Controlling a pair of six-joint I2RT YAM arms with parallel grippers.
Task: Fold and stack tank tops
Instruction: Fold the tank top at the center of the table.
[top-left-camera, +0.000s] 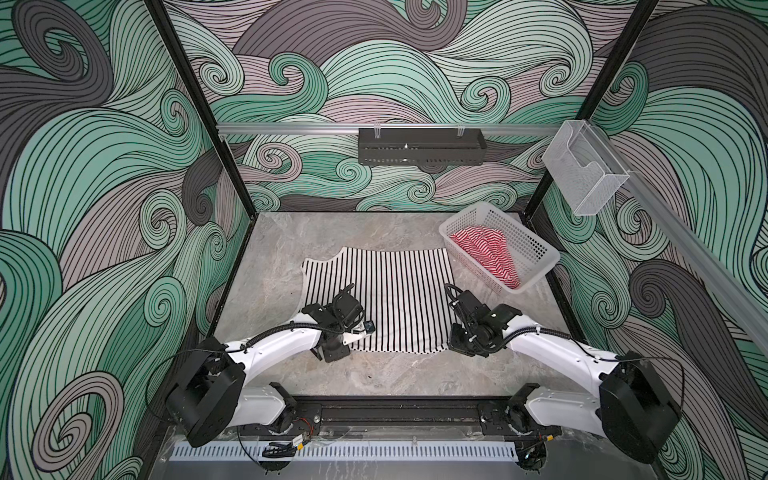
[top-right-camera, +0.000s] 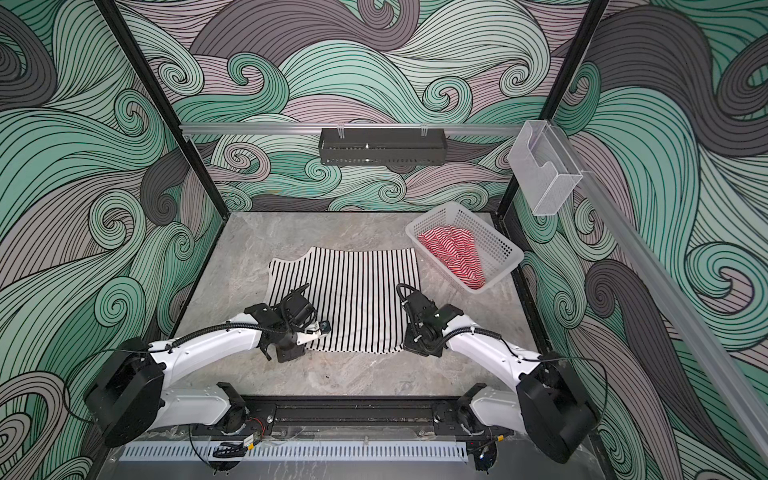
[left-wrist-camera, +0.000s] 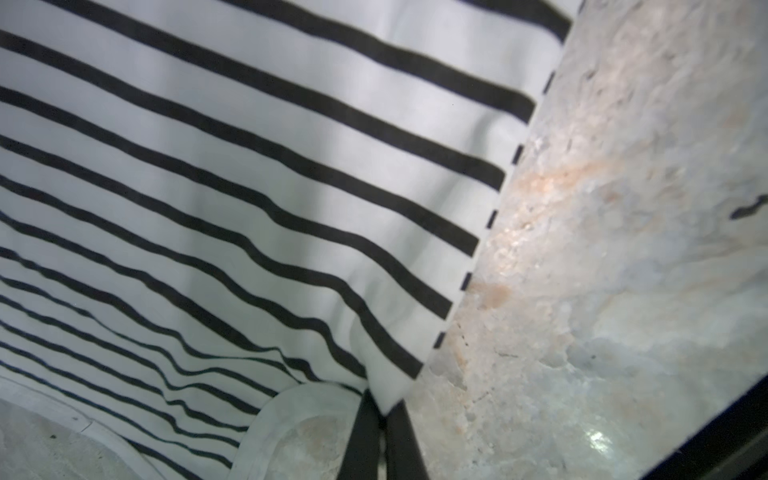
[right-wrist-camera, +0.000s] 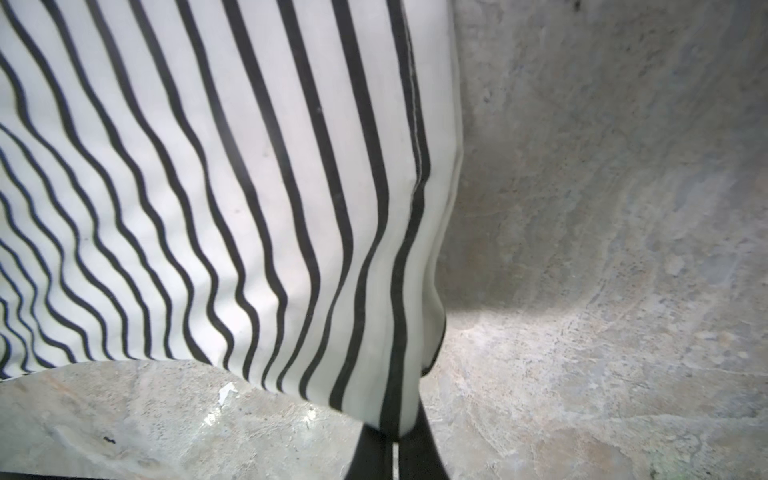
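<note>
Pinching corners of soft black-and-white striped tank top | left hand clenched on rippled knit | right hand likewise

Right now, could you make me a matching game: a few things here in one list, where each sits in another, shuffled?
1 black-and-white tank top
2 red-and-white tank top
3 white basket
4 black tray

A bunched inside the basket
B hanging from the back rail
C on the table's far right corner
D spread out, near corners pinched by left gripper and right gripper

Pairs: 1-D, 2-A, 3-C, 4-B
</note>
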